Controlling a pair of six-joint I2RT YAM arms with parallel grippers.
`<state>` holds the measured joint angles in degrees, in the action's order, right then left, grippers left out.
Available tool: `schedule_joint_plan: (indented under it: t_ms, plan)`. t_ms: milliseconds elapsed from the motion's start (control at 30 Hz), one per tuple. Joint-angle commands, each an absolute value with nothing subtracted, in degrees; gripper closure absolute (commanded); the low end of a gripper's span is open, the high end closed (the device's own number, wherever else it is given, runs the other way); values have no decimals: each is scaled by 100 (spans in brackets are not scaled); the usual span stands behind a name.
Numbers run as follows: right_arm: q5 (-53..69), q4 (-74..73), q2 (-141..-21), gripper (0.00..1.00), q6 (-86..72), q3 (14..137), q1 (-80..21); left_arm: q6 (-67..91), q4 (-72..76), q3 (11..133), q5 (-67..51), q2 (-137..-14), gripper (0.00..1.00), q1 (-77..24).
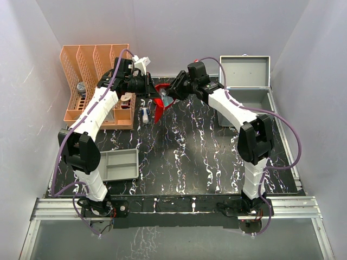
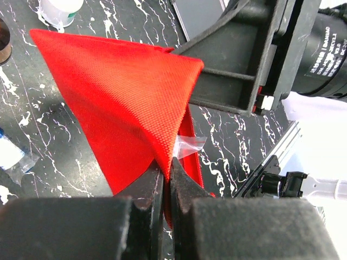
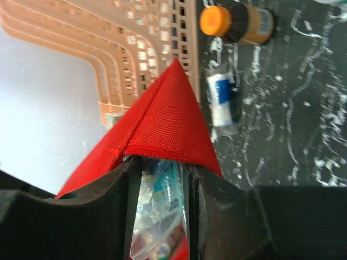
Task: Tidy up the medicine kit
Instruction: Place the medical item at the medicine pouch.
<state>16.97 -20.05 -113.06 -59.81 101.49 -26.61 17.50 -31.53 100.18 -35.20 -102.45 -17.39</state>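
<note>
Back at the middle of the table, both my grippers meet on the red pouch (image 2: 124,92). My left gripper (image 2: 167,181) is clamped tight on a fold of its fabric. My right gripper (image 3: 162,184) has its jaws a narrow way apart at the pouch's mouth with a clear plastic packet (image 3: 157,216) between them, and I cannot tell whether they pinch it or merely flank it. An open box (image 1: 245,71) stands at the back right of the table, to the right of where my jaws meet, apart from the pouch and just beside my right forearm, so my right arm is plainly the nearer one. Its long axis runs left to right across the table. It is a grey metal box with its lid thrown back and standing upright, a thin handle at the lid's top edge, and the open body partly hidden beneath my right arm. I judge that anything bound for it must travel rightward and down into that opening.
</note>
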Motion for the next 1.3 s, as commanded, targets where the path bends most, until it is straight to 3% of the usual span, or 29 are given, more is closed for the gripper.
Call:
schedule_joint_plan:
  t_ms: [0, 567, 867, 1100, 1267]
  plan:
    - [1162, -2974, -10777, 65, -5343, 10476, -2652, 1784, -3093, 10094, -3814, -9899, 100, -1777]
    - [814, -3937, -10191, 60, -4965, 10894, -2748, 1821, -3039, 10127, -3819, -10036, 100, -1821]
    - [-2, -4976, -11025, 63, -4746, 12281, -3468, 1859, -3026, 10152, -3806, -10074, 100, -1881]
    - [-469, -5310, -11026, 74, -4845, 12109, -3627, 1859, -3032, 10112, -3782, -10020, 100, -1881]
    - [-676, -5333, -10798, 75, -4843, 11870, -3626, 1859, -3021, 10090, -3792, -10006, 100, -1887]
